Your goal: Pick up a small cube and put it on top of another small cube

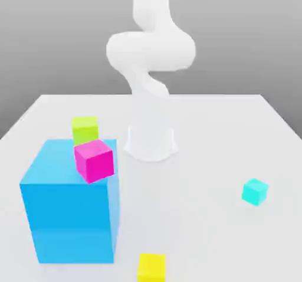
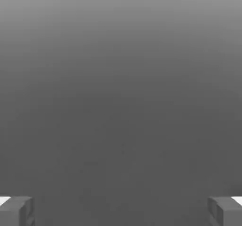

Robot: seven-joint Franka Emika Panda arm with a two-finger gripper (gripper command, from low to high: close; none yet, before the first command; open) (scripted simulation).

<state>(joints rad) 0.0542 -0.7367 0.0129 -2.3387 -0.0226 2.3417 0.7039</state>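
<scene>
A small cyan cube (image 1: 255,191) rests on the white table (image 1: 200,216) toward the exterior view's right. Three other small cubes share the table: a magenta one (image 1: 94,159) on top of the big blue cube, a lime-green one (image 1: 85,130) behind that blue cube, and a yellow one (image 1: 151,268) at the near edge. The white arm (image 1: 150,56) rises from its base at the table's back middle and leaves the picture at the top. In the hand view my gripper (image 2: 121,211) is open, its two fingertips (image 2: 16,211) wide apart with nothing between them, facing plain grey background.
A large blue cube (image 1: 71,207) stands at the exterior view's left, much taller than the small cubes. The arm's round base (image 1: 150,142) sits at the back middle. White tabletop lies between the yellow and cyan cubes.
</scene>
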